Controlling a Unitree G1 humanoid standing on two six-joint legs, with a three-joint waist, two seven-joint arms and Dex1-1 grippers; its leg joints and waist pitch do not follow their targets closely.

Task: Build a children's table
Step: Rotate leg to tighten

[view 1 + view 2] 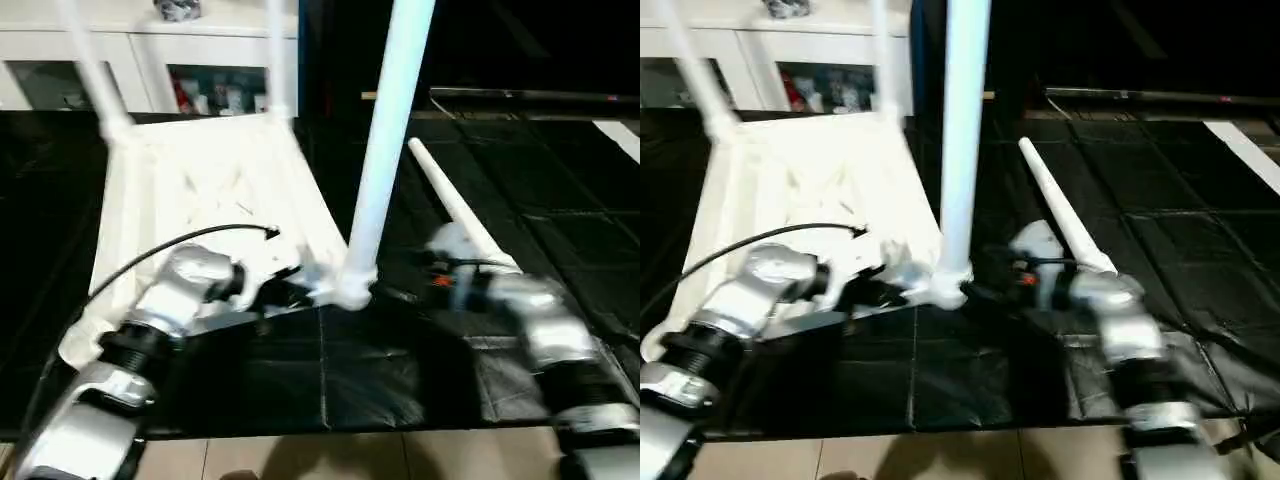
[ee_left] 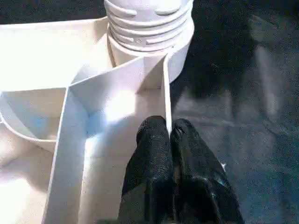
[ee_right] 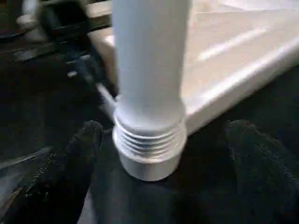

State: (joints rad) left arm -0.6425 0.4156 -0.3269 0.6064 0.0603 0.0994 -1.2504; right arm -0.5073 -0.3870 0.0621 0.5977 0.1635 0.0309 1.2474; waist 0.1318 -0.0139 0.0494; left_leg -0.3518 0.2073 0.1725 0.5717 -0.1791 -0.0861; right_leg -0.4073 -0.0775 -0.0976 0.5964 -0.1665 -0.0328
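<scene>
While upturned, table (image 1: 200,190), three legs (image 1: 385,150).

Table (image 1: 200,200) upside down on mat (image 1: 400,380), loose leg (image 1: 460,215) right

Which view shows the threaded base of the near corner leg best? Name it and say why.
The right wrist view: the leg's threaded base sits close and central, ridges plain, between the open right gripper fingers. The left wrist view crops it at the edge; the eye views show it small and distant.
</scene>
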